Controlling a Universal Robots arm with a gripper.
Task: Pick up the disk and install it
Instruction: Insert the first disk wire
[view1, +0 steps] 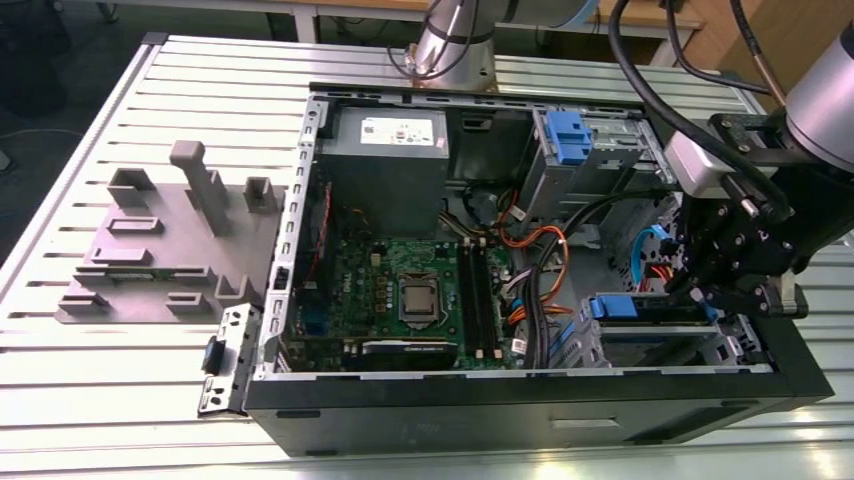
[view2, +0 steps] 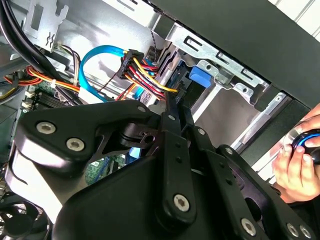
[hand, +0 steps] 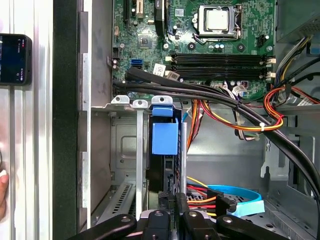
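The disk (view1: 627, 307) sits edge-on in the lower drive bay at the front corner of the open computer case, on the exterior view's right. Its blue carrier tab (hand: 164, 137) faces the motherboard, and its dark body (hand: 167, 170) runs back between the bay's metal rails. My gripper (view1: 697, 292) hangs right at the disk's other end. In both wrist views its two black fingers (hand: 166, 200) lie together against that end, the jaws shut with no gap. The blue tab (view2: 199, 77) shows just past the fingertips (view2: 172, 102).
Bundles of black, orange, red and blue cables (hand: 235, 112) cross beside the bay. A second blue carrier (view1: 567, 135) sits in the upper bay, near the grey power supply (view1: 387, 130). A grey fixture (view1: 147, 240) lies left of the case. A person's hand (view2: 300, 160) is nearby.
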